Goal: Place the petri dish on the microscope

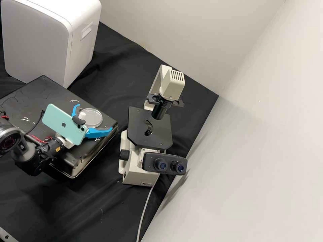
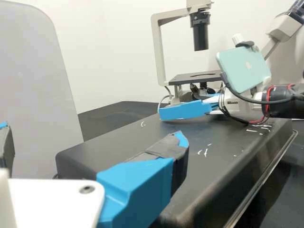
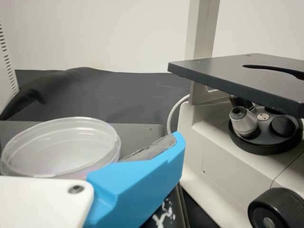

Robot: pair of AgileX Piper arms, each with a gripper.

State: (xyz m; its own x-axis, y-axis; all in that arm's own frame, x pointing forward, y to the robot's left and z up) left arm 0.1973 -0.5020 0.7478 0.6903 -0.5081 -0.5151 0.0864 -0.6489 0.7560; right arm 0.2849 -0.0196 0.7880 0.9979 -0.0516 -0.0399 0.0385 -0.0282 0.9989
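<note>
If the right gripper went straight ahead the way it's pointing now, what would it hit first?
The right gripper would first meet the clear round plastic petri dish between its open fingers; beyond, probably the white microscope base.

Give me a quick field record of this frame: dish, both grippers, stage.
dish: petri dish flat on the black tray, beside the microscope
right gripper: right gripper open, one finger on either side of the dish; contact unclear
left gripper: left gripper open, at the tray end away from the microscope, apart from the dish
stage: stage bare
task state: dish not yet lifted or placed
</note>
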